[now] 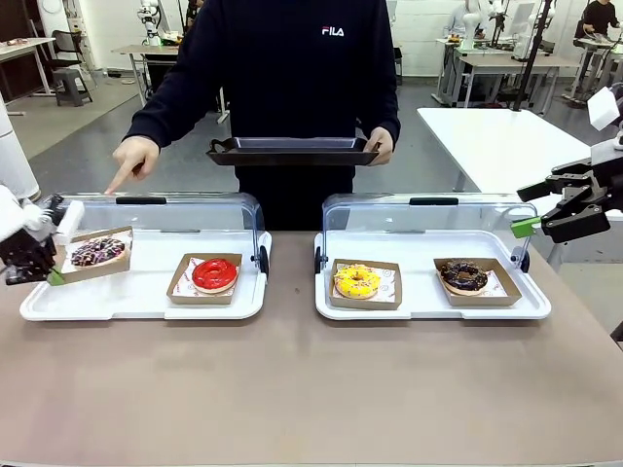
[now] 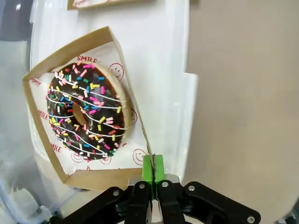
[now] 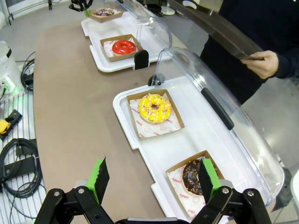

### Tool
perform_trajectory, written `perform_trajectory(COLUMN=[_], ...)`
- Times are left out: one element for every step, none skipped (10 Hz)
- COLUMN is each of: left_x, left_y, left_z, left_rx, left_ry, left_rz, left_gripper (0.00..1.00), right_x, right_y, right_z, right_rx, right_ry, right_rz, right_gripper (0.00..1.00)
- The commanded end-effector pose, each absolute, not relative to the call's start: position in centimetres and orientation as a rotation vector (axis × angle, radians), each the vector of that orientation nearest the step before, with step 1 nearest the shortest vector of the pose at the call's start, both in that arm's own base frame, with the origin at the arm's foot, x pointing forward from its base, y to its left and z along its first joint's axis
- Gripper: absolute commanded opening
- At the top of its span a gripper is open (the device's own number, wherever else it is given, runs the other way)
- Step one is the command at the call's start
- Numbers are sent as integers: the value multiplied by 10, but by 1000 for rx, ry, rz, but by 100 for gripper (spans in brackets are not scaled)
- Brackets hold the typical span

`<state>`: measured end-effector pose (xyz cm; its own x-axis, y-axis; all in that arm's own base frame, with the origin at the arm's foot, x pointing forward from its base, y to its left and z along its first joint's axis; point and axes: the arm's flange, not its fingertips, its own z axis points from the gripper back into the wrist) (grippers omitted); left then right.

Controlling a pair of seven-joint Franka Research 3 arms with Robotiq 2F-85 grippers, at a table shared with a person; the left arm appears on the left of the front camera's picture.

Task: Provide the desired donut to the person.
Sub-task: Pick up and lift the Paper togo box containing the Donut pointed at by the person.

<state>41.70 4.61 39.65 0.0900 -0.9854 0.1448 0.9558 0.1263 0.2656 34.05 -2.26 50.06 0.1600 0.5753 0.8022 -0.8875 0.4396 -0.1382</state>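
Note:
A chocolate donut with coloured sprinkles (image 1: 97, 252) (image 2: 86, 112) lies in a brown cardboard tray (image 1: 119, 266) (image 2: 103, 177) at the left end of the left white tray (image 1: 146, 304). My left gripper (image 1: 51, 275) (image 2: 153, 168) is shut on that cardboard tray's near corner wall. The person in the black top points down at this donut with one hand (image 1: 133, 158). Their other hand holds a black serving tray (image 1: 292, 149) at waist height. My right gripper (image 1: 545, 216) (image 3: 154, 179) hangs open and empty above the right end of the table.
A red donut (image 1: 214, 274) (image 3: 124, 46) shares the left white tray. The right white tray (image 1: 428, 309) holds a yellow donut (image 1: 357, 281) (image 3: 154, 108) and a dark chocolate donut (image 1: 463, 276) (image 3: 192, 177). Both trays have raised clear lids (image 1: 428, 219) behind. Cables (image 3: 18, 163) lie beside the table.

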Motion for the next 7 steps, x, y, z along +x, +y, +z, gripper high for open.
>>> perform_trajectory(left_x=[330, 307, 290, 278, 262, 250, 244], left_y=[55, 60, 64, 67, 69, 68, 66], left_z=[407, 420, 431, 441, 457, 472, 489], left_rx=[26, -21, -50, 16, 34, 73, 149], left_ry=[-246, -216, -216, -262, -301, -337, -379], left_rz=[-1439, -1463, -1481, -1450, -1460, -1472, -1478], left_gripper=[0, 0, 0, 0, 0, 0, 0], right_x=[345, 345, 345, 345, 345, 345, 345], right_y=[-22, -22, -22, -22, -22, -22, -22], right_z=[499, 499, 499, 499, 499, 499, 499], right_rx=[427, 427, 427, 427, 427, 427, 427], right_ry=[-944, -944, -944, -944, -944, -944, -944], right_rz=[1094, 1094, 1094, 1094, 1094, 1094, 1094], right_gripper=[100, 100, 100, 100, 100, 100, 100])
